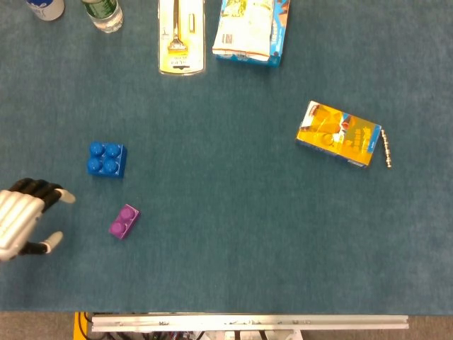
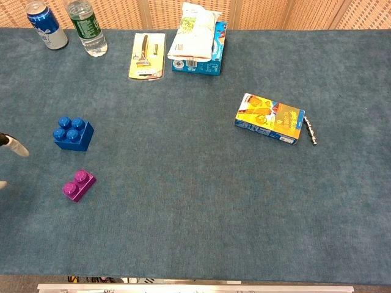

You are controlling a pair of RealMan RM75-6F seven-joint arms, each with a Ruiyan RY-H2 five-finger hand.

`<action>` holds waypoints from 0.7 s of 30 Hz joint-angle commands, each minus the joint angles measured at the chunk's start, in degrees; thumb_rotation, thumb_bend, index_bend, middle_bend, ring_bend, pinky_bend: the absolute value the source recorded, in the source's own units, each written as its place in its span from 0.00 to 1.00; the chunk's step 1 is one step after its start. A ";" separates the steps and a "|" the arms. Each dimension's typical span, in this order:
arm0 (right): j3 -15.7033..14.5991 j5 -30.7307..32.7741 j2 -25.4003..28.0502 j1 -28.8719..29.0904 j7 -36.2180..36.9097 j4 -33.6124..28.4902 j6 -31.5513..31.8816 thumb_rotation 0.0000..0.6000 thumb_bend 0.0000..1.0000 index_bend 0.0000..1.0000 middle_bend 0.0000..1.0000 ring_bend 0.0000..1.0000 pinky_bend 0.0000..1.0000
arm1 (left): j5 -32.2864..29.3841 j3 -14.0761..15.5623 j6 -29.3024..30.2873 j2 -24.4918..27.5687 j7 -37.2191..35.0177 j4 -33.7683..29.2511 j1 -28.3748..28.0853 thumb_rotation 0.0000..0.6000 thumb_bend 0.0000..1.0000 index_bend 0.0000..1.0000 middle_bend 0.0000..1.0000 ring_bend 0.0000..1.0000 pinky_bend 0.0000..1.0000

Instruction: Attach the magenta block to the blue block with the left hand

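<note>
Two studded plastic blocks, magenta block [image 1: 124,221] & blue block [image 1: 106,159], apart on felt, left hand [image 1: 23,219] fingers spread, empty.

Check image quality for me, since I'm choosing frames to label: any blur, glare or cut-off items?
Head view: even light, magenta block and blue block sharp; left robot hand cropped at the edge, slightly soft. Chest view: blocks crisp; only fingertips show at the left edge.

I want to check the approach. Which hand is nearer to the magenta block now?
Left. The left hand is open just left of the magenta block, not touching it. The right hand is not in view.
</note>
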 commanded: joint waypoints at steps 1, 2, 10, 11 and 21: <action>0.01 0.00 0.02 -0.05 0.06 0.04 0.10 1.00 0.28 0.51 0.51 0.44 0.47 | 0.82 0.33 -0.83 -0.69 0.75 0.08 -0.86 1.00 0.30 0.25 0.29 0.22 0.18; 0.00 0.02 0.03 -0.07 0.08 0.06 0.11 1.00 0.28 0.51 0.51 0.44 0.47 | 1.05 0.44 -1.19 -0.91 1.07 0.03 -1.17 1.00 0.30 0.24 0.28 0.22 0.18; -0.12 0.13 -0.04 -0.25 0.26 0.26 0.17 1.00 0.28 0.51 0.51 0.44 0.47 | 1.45 0.90 -3.98 -3.75 4.28 -0.88 -3.19 1.00 0.30 0.22 0.26 0.22 0.18; -0.13 0.13 0.00 -0.28 0.29 0.28 0.20 1.00 0.28 0.50 0.51 0.44 0.47 | 1.29 0.82 -4.14 -4.11 4.58 -0.89 -3.35 1.00 0.30 0.22 0.26 0.22 0.18; -0.23 0.21 0.22 -0.63 0.73 0.38 0.52 1.00 0.28 0.50 0.51 0.44 0.47 | -1.06 0.55 -6.70 -6.57 7.77 -0.83 -5.04 1.00 0.30 0.18 0.23 0.21 0.18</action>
